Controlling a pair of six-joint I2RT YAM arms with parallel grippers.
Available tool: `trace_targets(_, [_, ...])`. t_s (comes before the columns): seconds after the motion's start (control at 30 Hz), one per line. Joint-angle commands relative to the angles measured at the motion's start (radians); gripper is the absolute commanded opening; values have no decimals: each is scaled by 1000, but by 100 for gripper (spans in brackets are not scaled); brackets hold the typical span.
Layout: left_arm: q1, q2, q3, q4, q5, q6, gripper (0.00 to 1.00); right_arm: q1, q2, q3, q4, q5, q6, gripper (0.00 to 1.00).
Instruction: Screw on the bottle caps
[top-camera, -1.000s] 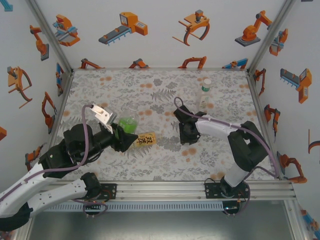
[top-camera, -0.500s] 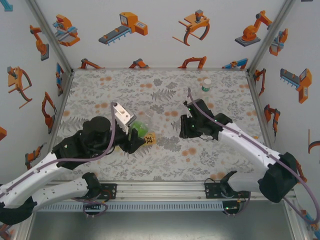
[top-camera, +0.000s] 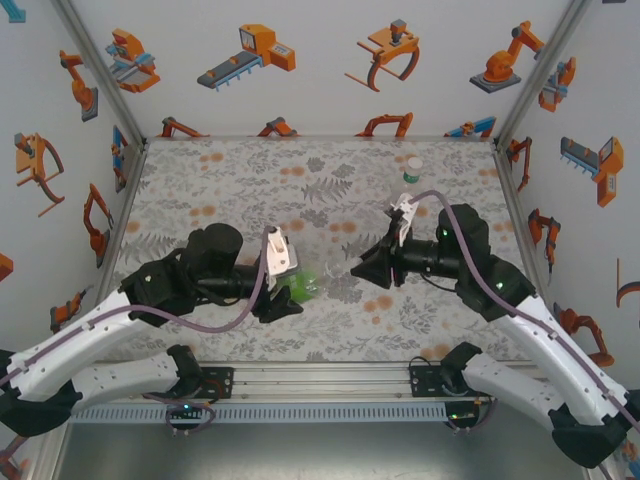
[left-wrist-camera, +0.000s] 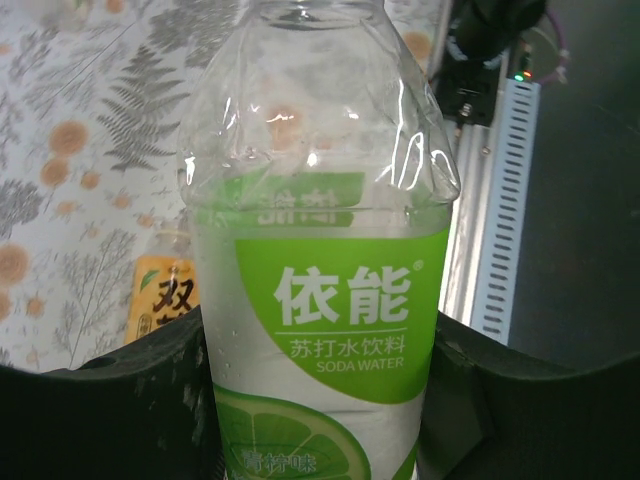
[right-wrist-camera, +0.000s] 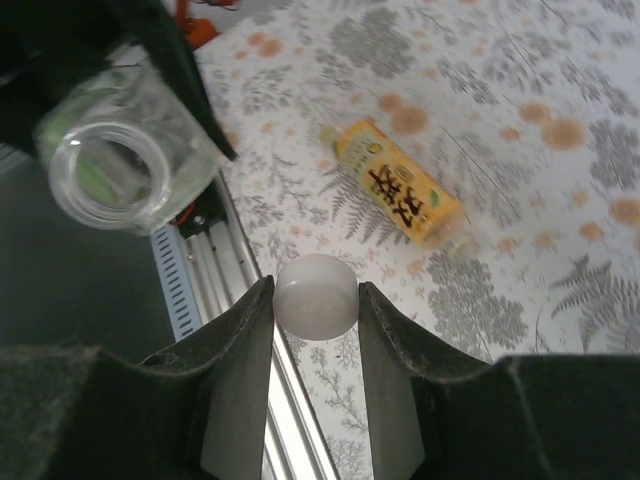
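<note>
Top external view: the left gripper (top-camera: 292, 296) is clamping the clear bottle (top-camera: 305, 290), whose neck is pointing toward the right gripper (top-camera: 362, 272), which is near it but apart.

Left wrist view: the jaws are gripping the bottle's green-labelled body, and the open neck is facing away.

Right wrist view: the fingers (right-wrist-camera: 245, 340) are pinching the whitish cap (right-wrist-camera: 316, 295). The bottle's open mouth is sitting up and left of the cap, off its axis. The amber bottle (right-wrist-camera: 400, 195) is lying on the table (right-wrist-camera: 560, 60).

The clear bottle (left-wrist-camera: 318, 180) bears a green label (left-wrist-camera: 340, 310) reading "依能 苏打水饮料 SODA WATER"; the amber bottle (right-wrist-camera: 398, 195) shows "双".
</note>
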Motion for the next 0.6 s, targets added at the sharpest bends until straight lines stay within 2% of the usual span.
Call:
trace_targets(0.0, [-20, 1, 39, -29, 97, 92, 0, 9, -18, 34, 28, -200, -139, 0])
trace_targets(0.2, [-42, 16, 58, -71, 94, 111, 0, 10, -17, 87, 10, -328, -213, 0])
trace_targets(0.57, [-48, 47, 78, -87, 46, 107, 0, 28, -24, 80, 110, -399, -227, 0])
